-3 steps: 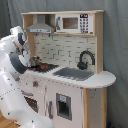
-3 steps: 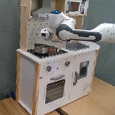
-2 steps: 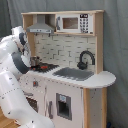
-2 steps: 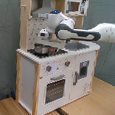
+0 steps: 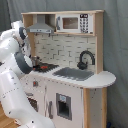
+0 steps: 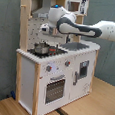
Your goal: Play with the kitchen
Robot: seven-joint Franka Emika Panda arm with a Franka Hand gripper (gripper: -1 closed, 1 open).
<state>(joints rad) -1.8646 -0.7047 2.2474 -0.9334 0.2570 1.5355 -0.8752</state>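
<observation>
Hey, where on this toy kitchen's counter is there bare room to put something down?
The rounded counter end past the sink and faucet is bare, as is the sink basin. The stovetop is crowded: the pot sits there with the arm reaching in above it.

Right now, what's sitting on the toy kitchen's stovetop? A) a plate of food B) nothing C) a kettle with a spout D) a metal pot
D: in the second exterior view a small metal pot stands on the black stovetop of the toy kitchen, at the end away from the sink.
</observation>
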